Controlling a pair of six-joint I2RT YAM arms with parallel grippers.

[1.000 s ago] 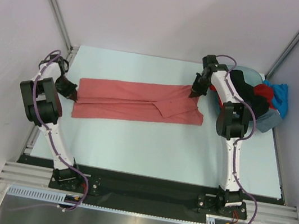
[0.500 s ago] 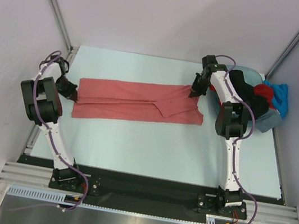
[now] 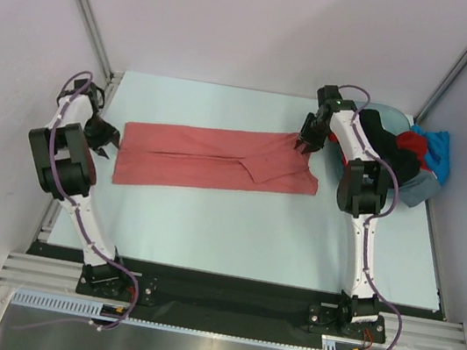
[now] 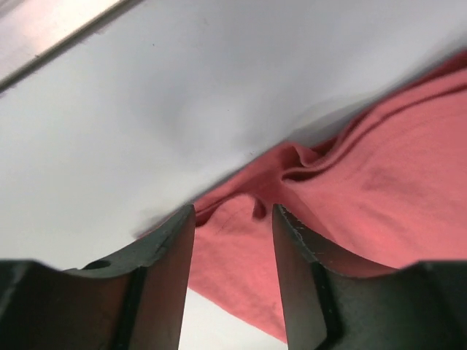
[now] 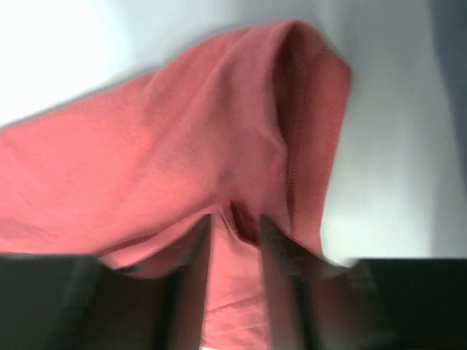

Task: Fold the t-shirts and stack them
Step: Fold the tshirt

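A salmon-red t-shirt (image 3: 218,159) lies folded into a long strip across the table (image 3: 234,228). My left gripper (image 3: 108,136) hovers just off the strip's left end, open. In the left wrist view the rumpled hem (image 4: 343,189) shows beyond the gap between my left gripper's (image 4: 233,215) jaws, and nothing is pinched. My right gripper (image 3: 306,142) is at the strip's far right corner. Its jaws stand apart and blurred in the right wrist view (image 5: 235,226), with the cloth (image 5: 168,160) lying loose between them. More t-shirts, black (image 3: 382,147), bright red (image 3: 413,143) and blue (image 3: 438,151), are heaped at the right.
The heap sits in a grey-blue basin (image 3: 420,188) at the table's right edge, right behind the right arm. White walls and metal frame posts (image 3: 87,5) close in the back and sides. The table's near half is bare.
Both grippers have gone from shut to open and let go of the salmon-red shirt. The left gripper has drawn back a little to the left, and the left end of the strip has settled flatter.
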